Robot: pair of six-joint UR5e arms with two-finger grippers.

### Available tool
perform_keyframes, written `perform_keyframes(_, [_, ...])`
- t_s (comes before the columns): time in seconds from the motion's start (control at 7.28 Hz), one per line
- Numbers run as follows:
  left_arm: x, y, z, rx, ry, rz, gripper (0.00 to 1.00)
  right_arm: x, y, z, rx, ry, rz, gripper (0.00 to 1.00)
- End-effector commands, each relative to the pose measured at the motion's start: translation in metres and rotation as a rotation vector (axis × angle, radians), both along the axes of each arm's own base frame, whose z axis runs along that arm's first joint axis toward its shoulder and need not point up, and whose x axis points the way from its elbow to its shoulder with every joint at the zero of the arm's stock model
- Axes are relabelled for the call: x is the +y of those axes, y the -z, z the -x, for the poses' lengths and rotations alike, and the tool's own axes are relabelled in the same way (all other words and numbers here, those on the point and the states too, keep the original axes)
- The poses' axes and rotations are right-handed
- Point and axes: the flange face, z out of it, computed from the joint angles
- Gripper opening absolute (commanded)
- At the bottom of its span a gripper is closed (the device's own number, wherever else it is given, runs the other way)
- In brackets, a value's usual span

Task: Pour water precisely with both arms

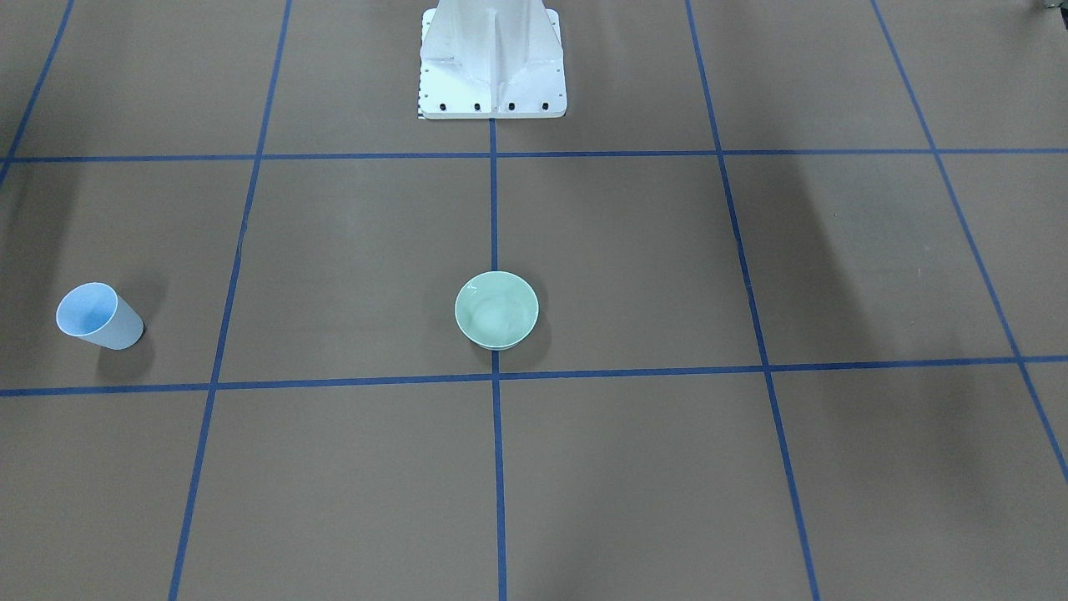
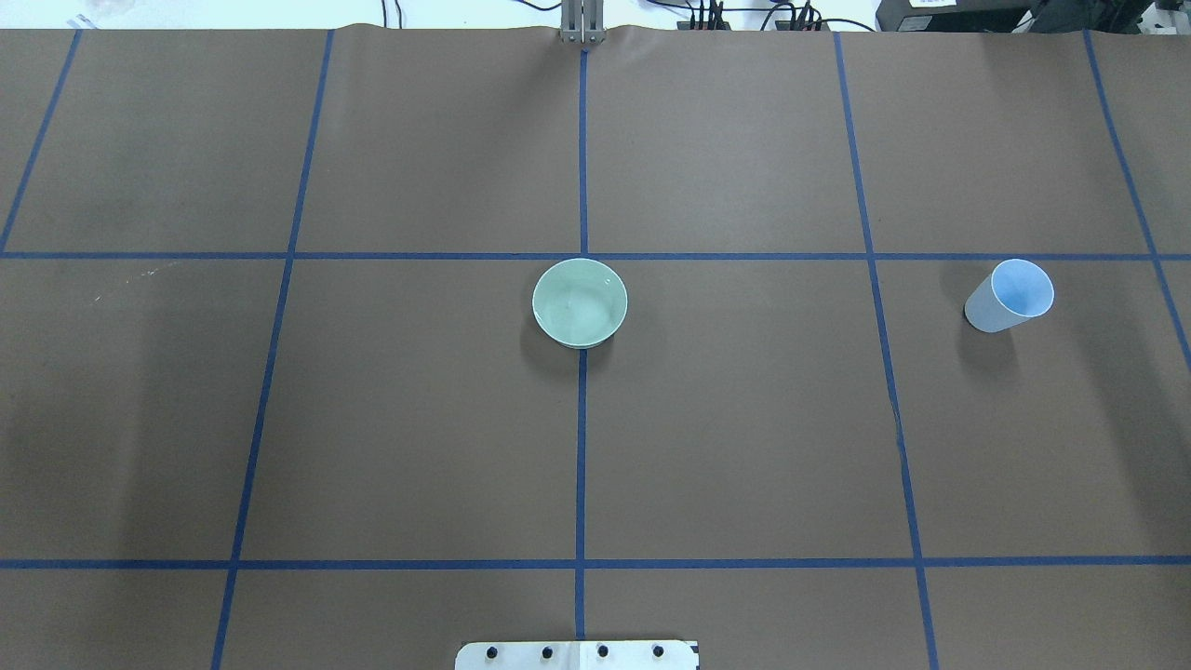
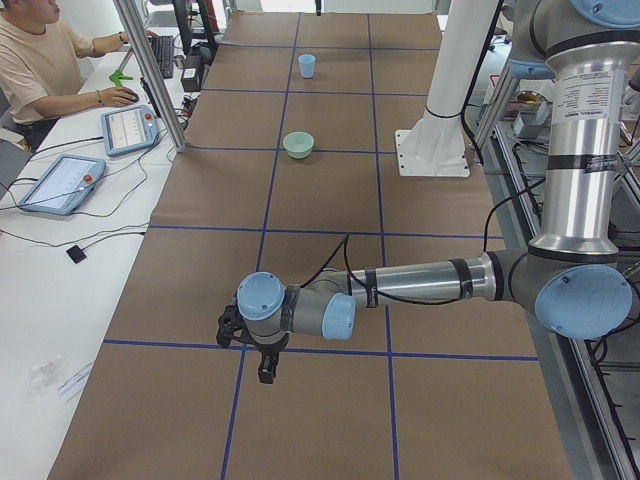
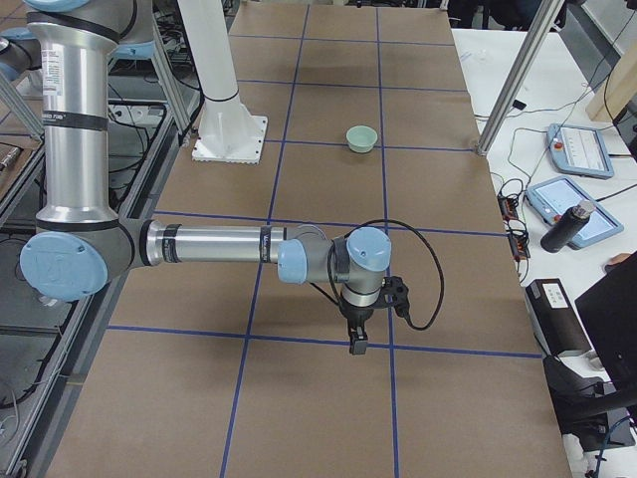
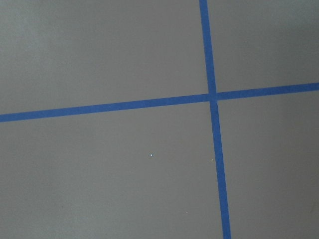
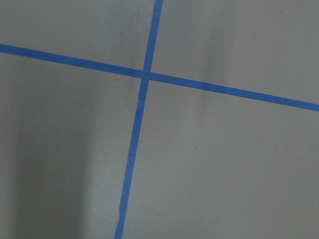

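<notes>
Overhead exterior: brown table [image 2: 744,447], blue tape grid [image 2: 581,447]; left pincer [image 3: 266,372], right pincer [image 4: 356,344] state unclear.

The left gripper [image 3: 266,372] and the right gripper [image 4: 356,342] are far from the green bowl [image 3: 298,145], too small to tell if their fingers are apart. The white pedestal [image 1: 492,75] behind the bowl is cut off at the top. I cannot tell what the blue cup [image 1: 98,317] holds.

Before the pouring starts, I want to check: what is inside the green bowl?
The green bowl shows only its pale, glossy inner surface, no object. Whether it holds clear water cannot be told.
</notes>
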Motion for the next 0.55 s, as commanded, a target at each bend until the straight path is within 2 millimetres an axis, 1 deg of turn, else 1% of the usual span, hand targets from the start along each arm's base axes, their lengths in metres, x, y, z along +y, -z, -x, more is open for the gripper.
perform_keyframes(0.0, [0.002,-0.001,0.000,0.005,0.000,0.000,1.00,0.000,0.000,0.000,0.000,0.000,0.002,0.99])
perform_keyframes(0.14, [-0.012,0.017,-0.002,0.008,0.000,-0.032,1.00,0.000,0.000,0.000,0.000,0.000,0.002,0.99])
perform_keyframes(0.27, [-0.025,0.041,-0.002,0.013,0.016,-0.062,1.00,0.000,0.000,0.000,0.000,0.000,0.000,0.99])
perform_keyframes(0.41, [-0.037,0.074,-0.004,0.030,0.105,-0.037,1.00,0.000,0.000,0.000,0.000,0.000,0.000,0.99])
